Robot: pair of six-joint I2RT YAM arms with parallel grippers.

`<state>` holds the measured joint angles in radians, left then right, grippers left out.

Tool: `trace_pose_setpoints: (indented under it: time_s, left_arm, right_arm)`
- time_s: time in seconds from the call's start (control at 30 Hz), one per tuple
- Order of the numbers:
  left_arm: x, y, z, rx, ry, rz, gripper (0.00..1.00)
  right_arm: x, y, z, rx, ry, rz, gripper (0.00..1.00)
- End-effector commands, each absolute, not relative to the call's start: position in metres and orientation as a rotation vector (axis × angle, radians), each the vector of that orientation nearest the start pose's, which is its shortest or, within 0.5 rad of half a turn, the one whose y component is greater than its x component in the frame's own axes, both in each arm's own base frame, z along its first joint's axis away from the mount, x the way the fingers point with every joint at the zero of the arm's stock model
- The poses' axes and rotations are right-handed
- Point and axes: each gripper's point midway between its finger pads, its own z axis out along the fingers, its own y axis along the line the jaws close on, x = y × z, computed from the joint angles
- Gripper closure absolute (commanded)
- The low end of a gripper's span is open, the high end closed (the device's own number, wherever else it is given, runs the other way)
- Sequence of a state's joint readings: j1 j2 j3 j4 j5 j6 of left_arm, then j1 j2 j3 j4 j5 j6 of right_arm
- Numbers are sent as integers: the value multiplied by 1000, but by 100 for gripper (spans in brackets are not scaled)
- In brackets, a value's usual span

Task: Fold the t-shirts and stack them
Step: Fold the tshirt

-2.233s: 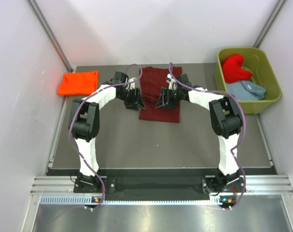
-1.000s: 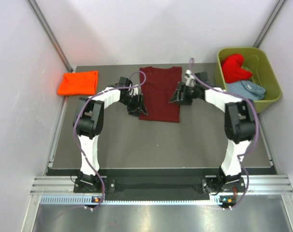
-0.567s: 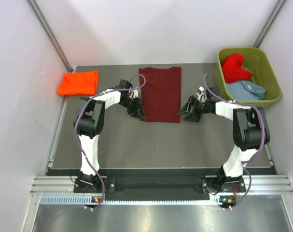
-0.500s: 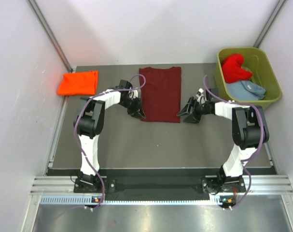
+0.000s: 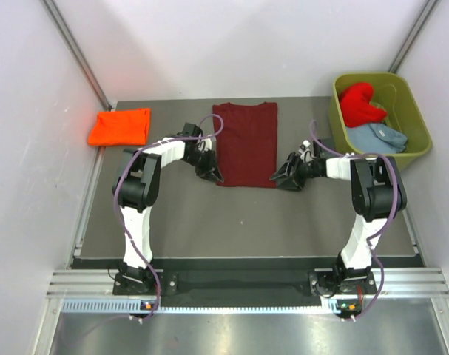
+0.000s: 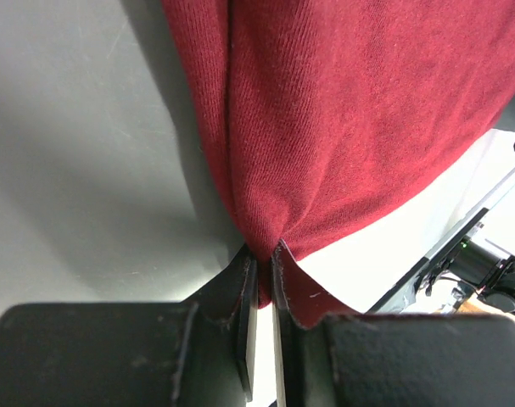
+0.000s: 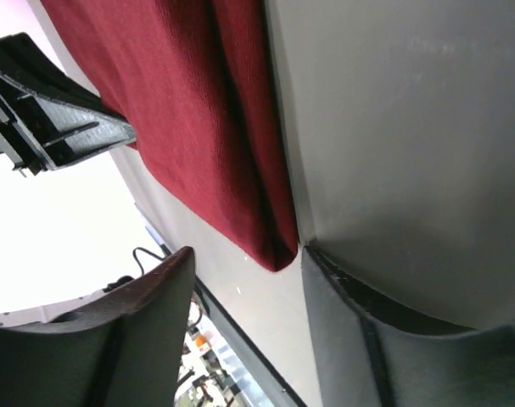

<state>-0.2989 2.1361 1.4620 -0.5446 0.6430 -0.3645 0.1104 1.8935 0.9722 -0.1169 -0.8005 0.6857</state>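
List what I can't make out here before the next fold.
Top external: maroon t-shirt's near corners, covered by the left end effector and right end effector.
Top external: grey-blue t-shirt's outline, bunched against the red t-shirt in the olive tub, too small.
Wrist views: maroon t-shirt's far end, cut off.

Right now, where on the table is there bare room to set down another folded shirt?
Bare mat lies between the maroon shirt and the arm bases. Crowded: left gripper and right gripper at its near corners; orange shirt at far left.
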Motion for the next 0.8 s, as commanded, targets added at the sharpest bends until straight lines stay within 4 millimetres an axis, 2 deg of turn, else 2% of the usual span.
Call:
trace_pose_setpoints:
  time_s: [0.0, 0.1, 0.23, 0.27, 0.3, 0.37, 0.47, 0.57, 0.77]
  left_arm:
    - [356, -235, 14, 116, 2884, -1000, 87]
    - [357, -236, 15, 120, 2878, -998, 88]
    - [355, -237, 16, 127, 2878, -999, 88]
    - [355, -237, 16, 130, 2877, -1001, 89]
    - [355, -236, 16, 131, 2879, -998, 89]
    - [354, -236, 16, 132, 2880, -993, 90]
    - [353, -236, 19, 134, 2882, -999, 91]
    - [350, -235, 24, 147, 2881, -1008, 100]
    - [341, -236, 44, 182, 2881, -1054, 100]
  right_arm:
    - [353, 183, 21, 451, 2653, 1253, 48]
    - [357, 187, 20, 435, 2651, 1251, 57]
    - [359, 192, 17, 418, 2656, 1248, 61]
    - [359, 193, 17, 413, 2658, 1247, 66]
    - [358, 195, 17, 404, 2662, 1248, 76]
    - [358, 195, 18, 391, 2663, 1235, 86]
    - [356, 194, 24, 369, 2660, 1223, 97]
    - [352, 190, 35, 336, 2647, 1198, 100]
    - [346, 185, 75, 212, 2576, 1167, 100]
